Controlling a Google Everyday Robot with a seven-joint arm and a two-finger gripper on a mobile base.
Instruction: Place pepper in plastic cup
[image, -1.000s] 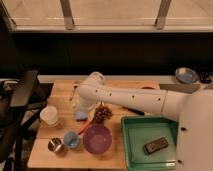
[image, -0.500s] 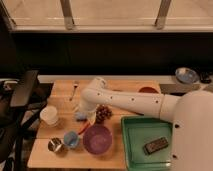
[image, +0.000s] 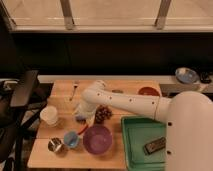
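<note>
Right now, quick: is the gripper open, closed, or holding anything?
Gripper: low over the table, right above the pepper, near the plastic cup; part open, holding nothing.

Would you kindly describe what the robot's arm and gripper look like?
The arm is smooth, glossy white, tubular with rounded joints, widening into a bulky white shell. No cables show. The gripper, over the wooden table beside the grapes, looks whitish-grey.
</note>
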